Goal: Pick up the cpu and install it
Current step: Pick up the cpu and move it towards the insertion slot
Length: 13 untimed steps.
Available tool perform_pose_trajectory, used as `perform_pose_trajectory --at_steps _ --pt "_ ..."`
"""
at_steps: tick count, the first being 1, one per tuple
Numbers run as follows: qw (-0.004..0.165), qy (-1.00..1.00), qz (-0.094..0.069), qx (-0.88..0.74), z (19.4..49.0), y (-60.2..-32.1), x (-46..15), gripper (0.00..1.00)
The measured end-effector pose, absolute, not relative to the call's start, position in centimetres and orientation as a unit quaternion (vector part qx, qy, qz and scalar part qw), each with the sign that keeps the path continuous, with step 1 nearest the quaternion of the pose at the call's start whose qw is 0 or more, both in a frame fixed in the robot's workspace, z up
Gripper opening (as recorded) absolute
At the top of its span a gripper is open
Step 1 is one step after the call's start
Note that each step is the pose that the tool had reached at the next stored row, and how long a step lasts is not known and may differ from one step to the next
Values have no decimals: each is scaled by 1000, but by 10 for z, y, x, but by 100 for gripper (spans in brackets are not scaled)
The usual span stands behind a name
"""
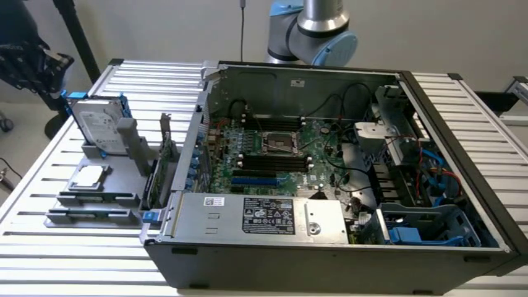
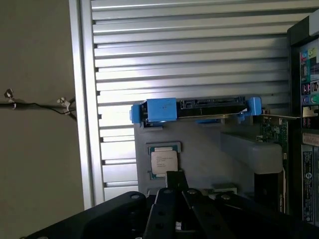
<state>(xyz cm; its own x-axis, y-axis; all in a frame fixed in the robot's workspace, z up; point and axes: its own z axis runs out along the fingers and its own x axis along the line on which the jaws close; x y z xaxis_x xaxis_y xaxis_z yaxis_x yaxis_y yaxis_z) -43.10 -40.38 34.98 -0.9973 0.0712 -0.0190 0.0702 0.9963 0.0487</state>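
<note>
Cpu [image 1: 88, 177] flat in grey tray [image 1: 118, 184] beside open computer case [image 1: 330, 263]; pincer [image 2: 174, 181] near.

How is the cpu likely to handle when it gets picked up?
Probably stiff: the cpu is a flat, metal-topped square. Likely light, and unlikely to roll, since it lies flat in the grey holder. The smooth top may be slippery.

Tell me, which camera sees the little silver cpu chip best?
The wrist view. It looks straight onto the cpu, near enough that print on its silver top shows. In the exterior view it lies flat on the grey stand at that view's left, beside the open computer case.
</note>
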Motion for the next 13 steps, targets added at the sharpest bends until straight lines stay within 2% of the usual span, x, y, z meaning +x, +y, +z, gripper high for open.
perform_pose_trajectory --at_steps 2,3,5,6,8,9,10,13 --pt "10 999 24 35 350 -404 -431 24" --pt "10 999 24 35 350 -404 -431 24" --pt "10 999 24 35 350 -404 -431 36" --pt "10 999 24 35 350 -404 -431 36" --pt "10 999 24 35 348 -404 -431 47" --pt "10 999 24 35 346 -404 -431 47" --pt "10 999 24 35 345 -404 -431 54" --pt "10 999 24 29 339 -404 -431 54"
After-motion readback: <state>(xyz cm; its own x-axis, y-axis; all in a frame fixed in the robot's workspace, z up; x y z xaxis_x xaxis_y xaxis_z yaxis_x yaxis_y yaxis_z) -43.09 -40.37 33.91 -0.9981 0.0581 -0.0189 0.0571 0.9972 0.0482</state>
